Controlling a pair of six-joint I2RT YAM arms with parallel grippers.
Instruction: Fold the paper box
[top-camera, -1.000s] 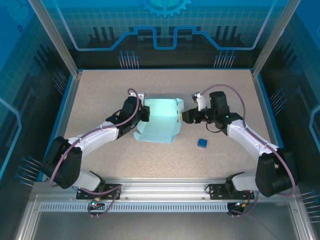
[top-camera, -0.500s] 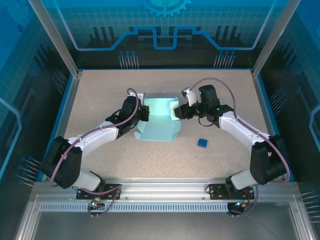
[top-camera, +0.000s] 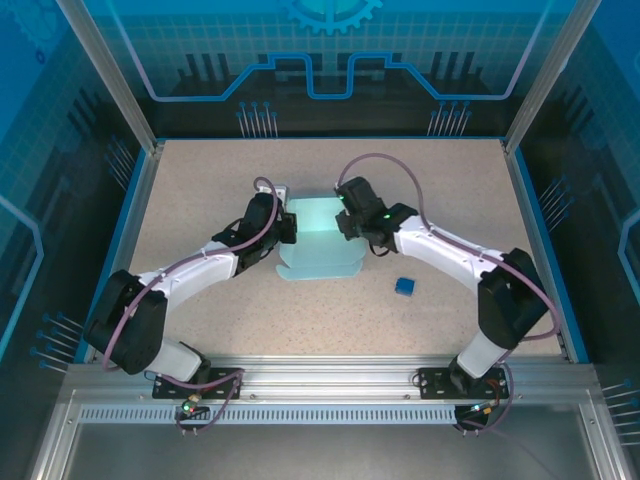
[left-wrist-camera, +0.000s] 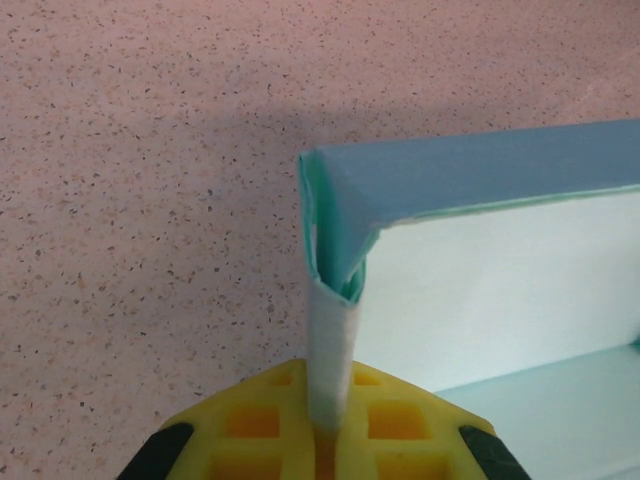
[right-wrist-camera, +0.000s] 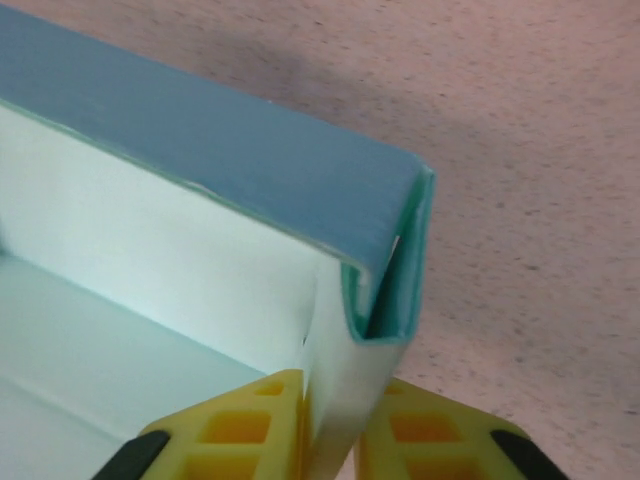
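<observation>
Speckled beige tabletop (top-camera: 200, 190) fills the overhead view. Left of centre, the left gripper (top-camera: 286, 228) is pinched tight on the left upright wall of the paper box (top-camera: 315, 255), which sits mid-frame with its side walls raised. The right gripper (top-camera: 346, 222) is clamped on the box's right wall near a folded corner. Lower right, well apart, lies a small dark blue cube (top-camera: 404, 287).

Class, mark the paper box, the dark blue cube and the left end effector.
paper box (top-camera: 318, 255), top external view, its floor panel
dark blue cube (top-camera: 404, 286), top external view, its top face
left end effector (left-wrist-camera: 328, 420), left wrist view, midway between yellow fingertips
</observation>
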